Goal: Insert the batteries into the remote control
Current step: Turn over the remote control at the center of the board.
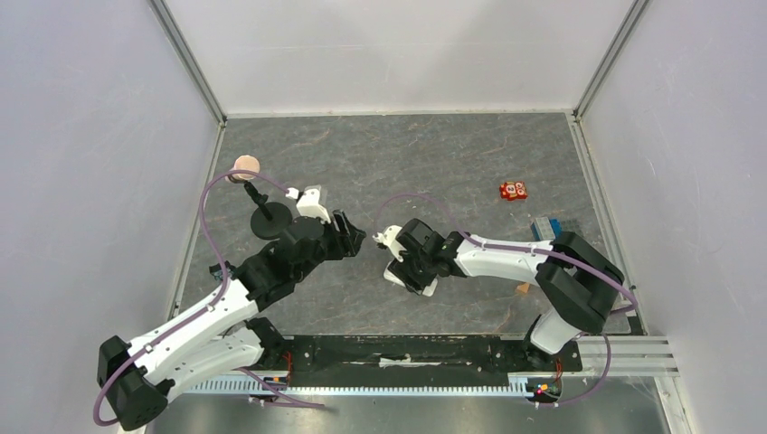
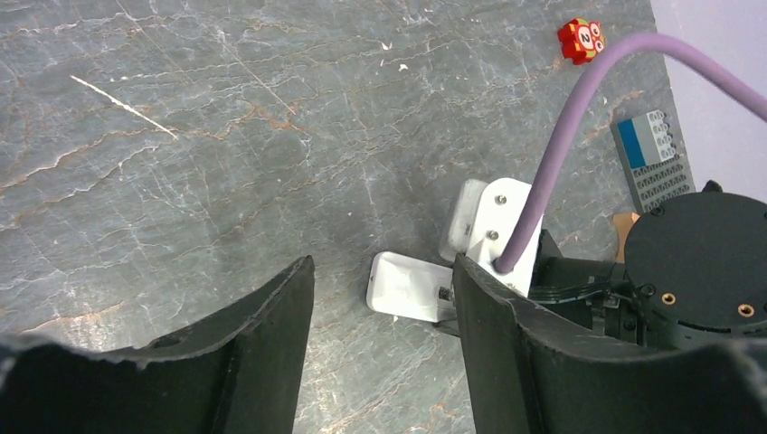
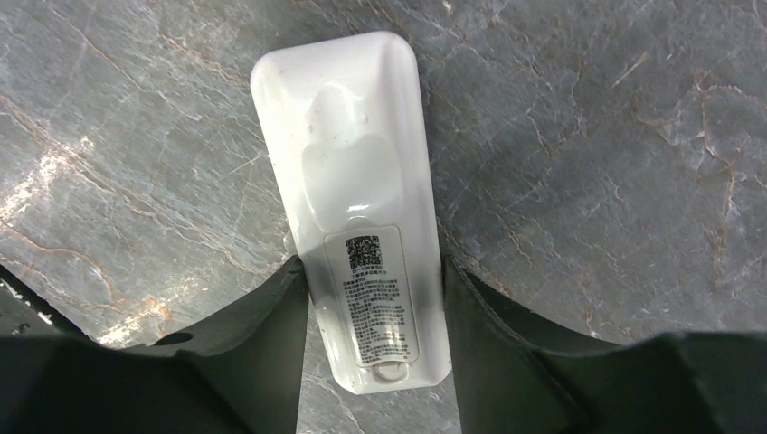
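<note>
— What are your right jaws doing?
— My right gripper (image 3: 371, 271) is clenching the remote control (image 3: 348, 154). Both fingers (image 3: 280, 316) are pressing its long sides at the labelled end. Its back is facing up, and the rest is sticking out past the tips.
— And the left?
— My left gripper (image 2: 382, 264) is hanging released over the table (image 2: 181, 136). Just beyond its right finger the remote is showing, a ridged box (image 2: 653, 158) is lying farther off, and a red block (image 2: 580, 40) is sitting farthest.
</note>
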{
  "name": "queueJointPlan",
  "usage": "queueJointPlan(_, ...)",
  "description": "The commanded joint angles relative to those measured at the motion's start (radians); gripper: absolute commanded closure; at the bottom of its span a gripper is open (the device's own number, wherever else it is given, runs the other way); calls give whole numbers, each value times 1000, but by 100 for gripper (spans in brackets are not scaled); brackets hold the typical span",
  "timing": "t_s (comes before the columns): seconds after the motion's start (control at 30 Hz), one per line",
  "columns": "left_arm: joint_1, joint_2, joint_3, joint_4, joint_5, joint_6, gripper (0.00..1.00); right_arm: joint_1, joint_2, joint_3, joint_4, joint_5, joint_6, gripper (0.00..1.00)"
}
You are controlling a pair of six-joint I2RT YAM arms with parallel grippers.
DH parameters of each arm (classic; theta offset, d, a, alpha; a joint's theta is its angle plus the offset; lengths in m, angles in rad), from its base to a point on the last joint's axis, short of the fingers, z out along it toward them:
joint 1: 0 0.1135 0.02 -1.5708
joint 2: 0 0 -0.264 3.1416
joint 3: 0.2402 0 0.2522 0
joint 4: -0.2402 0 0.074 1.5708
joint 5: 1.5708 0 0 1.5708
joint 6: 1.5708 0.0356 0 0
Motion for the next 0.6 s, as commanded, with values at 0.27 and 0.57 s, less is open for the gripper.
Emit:
queueJointPlan(0.27,-5,-57,-8,60,50,29,34,-67,-69,-15,160,-110,209,70)
queueJointPlan(0.57,-5,-53,1,107,140,-49,33,-177,-201,-54,396,-401,457,70)
